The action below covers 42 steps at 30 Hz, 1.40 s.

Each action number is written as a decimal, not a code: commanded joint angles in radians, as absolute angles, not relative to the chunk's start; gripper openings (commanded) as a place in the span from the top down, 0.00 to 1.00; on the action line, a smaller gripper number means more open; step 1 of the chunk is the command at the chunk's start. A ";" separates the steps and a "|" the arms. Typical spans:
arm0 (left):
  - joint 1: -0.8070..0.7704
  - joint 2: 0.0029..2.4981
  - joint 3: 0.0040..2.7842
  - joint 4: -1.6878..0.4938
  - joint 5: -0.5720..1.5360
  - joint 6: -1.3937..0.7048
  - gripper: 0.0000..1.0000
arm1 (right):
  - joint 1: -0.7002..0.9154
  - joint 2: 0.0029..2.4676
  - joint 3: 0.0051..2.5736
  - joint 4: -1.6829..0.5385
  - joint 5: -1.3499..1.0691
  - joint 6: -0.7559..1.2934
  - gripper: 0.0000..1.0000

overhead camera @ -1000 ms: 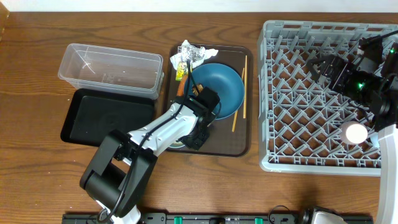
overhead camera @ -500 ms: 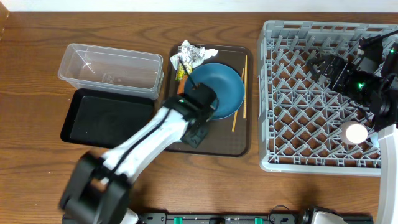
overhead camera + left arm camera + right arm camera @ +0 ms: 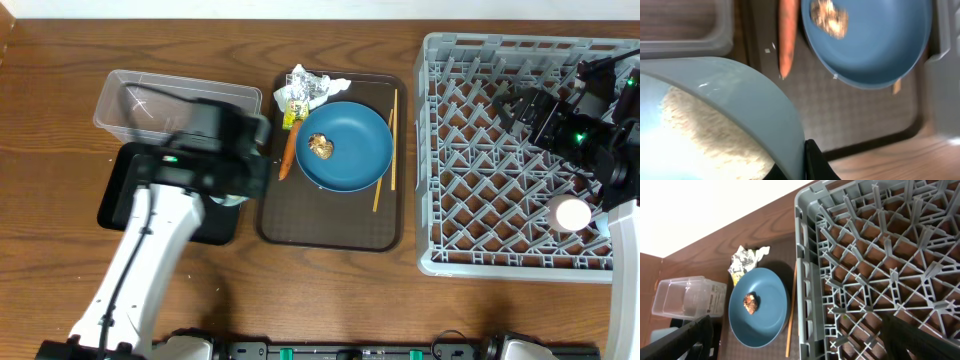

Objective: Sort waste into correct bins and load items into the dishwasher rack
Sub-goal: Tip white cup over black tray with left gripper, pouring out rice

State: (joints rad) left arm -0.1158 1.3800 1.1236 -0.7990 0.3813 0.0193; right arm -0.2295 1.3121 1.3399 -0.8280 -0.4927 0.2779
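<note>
- The white bowl [image 3: 740,110] looks pale, with a smooth, thick rim. A bed of loose white rice [image 3: 700,135] lies in it.
- The left end effector [image 3: 240,165] is clamped on the bowl's rim. One dark finger [image 3: 815,162] shows on the outer wall, and the other shows inside the bowl.
- From overhead the bowl hangs over the near right corner of the black tray [image 3: 125,195], just in front of the clear tub [image 3: 150,100]. The arm there is blurred.
- The blue dish [image 3: 345,147] sits on the brown serving tray [image 3: 330,230] with a brown food lump [image 3: 320,145] left of its middle.
- The carrot [image 3: 288,152] lies along the dish's left rim, and a few rice grains are scattered by its tip.
- The crumpled wrapper [image 3: 305,90] fills the tray's far left corner.
- The chopsticks [image 3: 392,140] lie in the narrow strip between the dish and the tray's right edge.
- The grey rack [image 3: 500,200] stands just right of that edge, with one small cup [image 3: 572,214] inside near its right wall.
- The right end effector [image 3: 510,104] hovers over the rack, fingers spread wide, holding nothing.
- The bare wooden surface [image 3: 60,270] lies open at the near left and in front of the serving tray.
</note>
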 commanded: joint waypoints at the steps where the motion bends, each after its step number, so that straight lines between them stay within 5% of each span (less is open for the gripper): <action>1: 0.020 1.371 1.124 -0.764 0.723 0.035 0.94 | -0.221 1.314 1.348 -0.833 -0.487 0.284 0.01; 18: 0.475 1.375 0.706 -0.269 1.438 0.164 0.94 | -0.221 1.314 1.348 -0.864 -0.486 0.283 0.01; 26: 0.629 1.381 0.666 -0.248 1.506 0.184 0.94 | -0.221 1.314 1.348 -0.868 -0.487 0.283 0.01; 42: 0.636 1.412 0.663 -0.249 1.543 0.276 0.94 | -0.221 1.314 1.348 -0.871 -0.486 0.283 0.01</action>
State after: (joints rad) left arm 0.6323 1.3926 0.6735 -0.2520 1.5265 0.2409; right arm -0.2295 1.3121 1.3399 -0.8703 -0.4927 0.2779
